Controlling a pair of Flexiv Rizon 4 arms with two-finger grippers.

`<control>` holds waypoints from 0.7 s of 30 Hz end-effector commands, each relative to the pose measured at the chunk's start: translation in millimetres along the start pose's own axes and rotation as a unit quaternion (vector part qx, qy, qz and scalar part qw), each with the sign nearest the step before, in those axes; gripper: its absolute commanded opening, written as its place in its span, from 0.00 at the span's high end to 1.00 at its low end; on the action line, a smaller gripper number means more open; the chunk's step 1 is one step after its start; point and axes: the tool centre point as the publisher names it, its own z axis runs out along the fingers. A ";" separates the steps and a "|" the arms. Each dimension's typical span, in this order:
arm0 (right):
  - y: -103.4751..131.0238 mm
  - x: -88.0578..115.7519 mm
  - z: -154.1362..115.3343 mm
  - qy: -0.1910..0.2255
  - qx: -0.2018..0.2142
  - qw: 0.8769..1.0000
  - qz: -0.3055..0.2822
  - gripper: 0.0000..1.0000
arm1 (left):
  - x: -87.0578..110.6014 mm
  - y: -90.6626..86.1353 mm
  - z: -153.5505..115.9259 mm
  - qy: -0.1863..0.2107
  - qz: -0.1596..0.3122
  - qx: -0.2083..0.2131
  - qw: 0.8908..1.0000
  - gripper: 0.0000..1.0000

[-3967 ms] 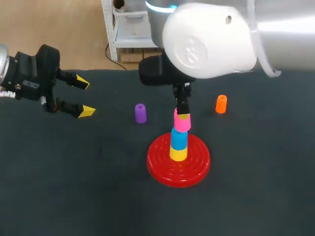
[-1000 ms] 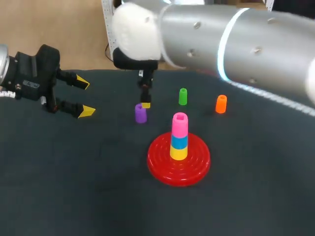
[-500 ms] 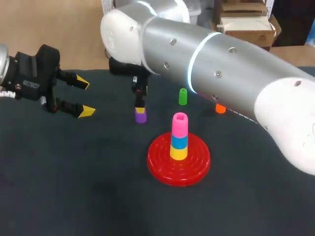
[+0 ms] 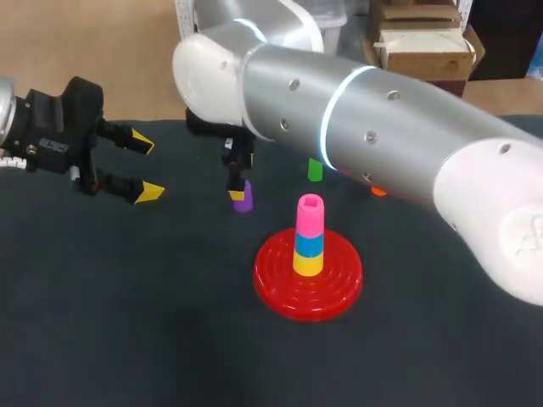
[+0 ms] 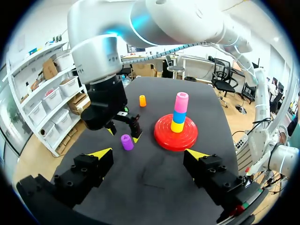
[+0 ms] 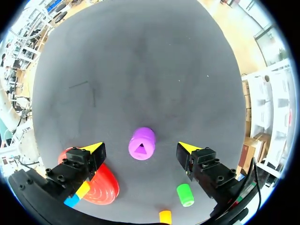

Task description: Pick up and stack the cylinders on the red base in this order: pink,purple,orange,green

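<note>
The red base [image 4: 280, 284] carries a stack of yellow, blue and pink cylinders, with the pink cylinder [image 4: 310, 212] on top. The purple cylinder [image 4: 244, 200] stands upright on the table left of the base. My right gripper [image 4: 237, 190] hangs open just above it. In the right wrist view the purple cylinder [image 6: 141, 143] lies midway between the spread fingers of the right gripper [image 6: 140, 148], which do not touch it. My right arm partly hides the green cylinder [image 4: 315, 171] and most of the orange cylinder [image 4: 377, 192]. My left gripper [image 4: 140, 168] is open and empty at the far left.
The table is a dark mat. In the left wrist view my left gripper [image 5: 149, 153] faces the purple cylinder [image 5: 126, 141], the red base [image 5: 164, 138] and the orange cylinder [image 5: 142, 100] behind. My right arm spans the table's back right.
My right gripper let go of the pink cylinder on the stack, swung left and came down over the purple cylinder. The left arm has not moved.
</note>
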 end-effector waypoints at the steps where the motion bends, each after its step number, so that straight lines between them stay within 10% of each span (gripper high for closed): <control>1: -10.4 -6.4 0.4 0.008 -0.017 1.000 0.000 0.00 | 2.0 -0.2 0.4 -0.002 0.001 -0.001 1.000 0.00; 18: -6.6 -6.3 7.0 0.015 -0.016 1.000 0.004 0.00 | 2.0 -0.2 0.4 -0.002 0.001 -0.001 1.000 0.00; 21: -7.4 -6.4 7.2 0.015 -0.017 1.000 0.007 0.15 | 2.0 -0.2 0.4 -0.002 0.001 -0.001 1.000 0.00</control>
